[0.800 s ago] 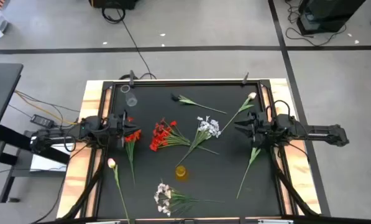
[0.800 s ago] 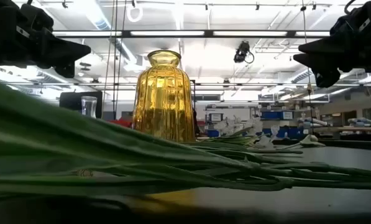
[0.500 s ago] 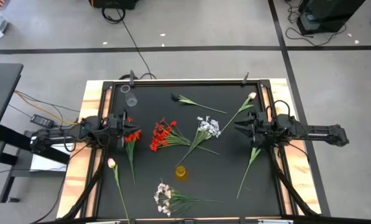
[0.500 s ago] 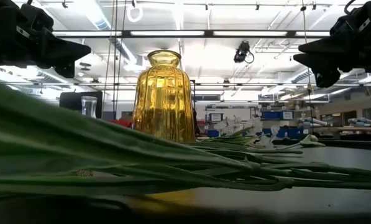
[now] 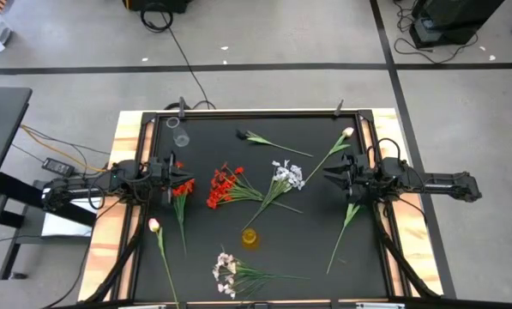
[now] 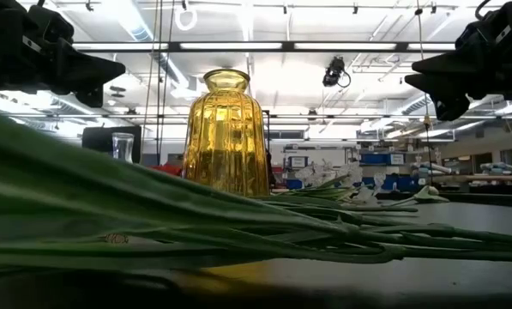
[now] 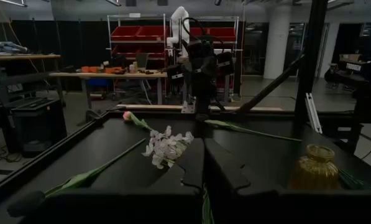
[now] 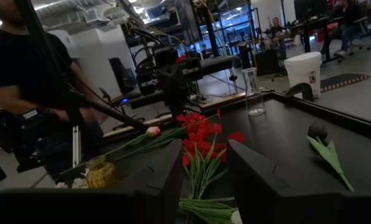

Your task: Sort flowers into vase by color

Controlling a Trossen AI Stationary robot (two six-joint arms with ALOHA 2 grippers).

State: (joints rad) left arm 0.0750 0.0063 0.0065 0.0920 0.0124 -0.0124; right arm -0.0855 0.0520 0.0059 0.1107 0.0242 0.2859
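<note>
Black tabletop, framed in pale wood, carries both arms and the scattered flowers. Left gripper, fingers together, hovers at the table's left side above a red flower; the right gripper, fingers parted with nothing between them, hovers opposite at the right side. Between them lie a red cluster and a white-lilac spray, both apart from either gripper. An amber glass vase stands nearer the front edge, beside a second white spray. Pink tulip buds lie at the margins.
</note>
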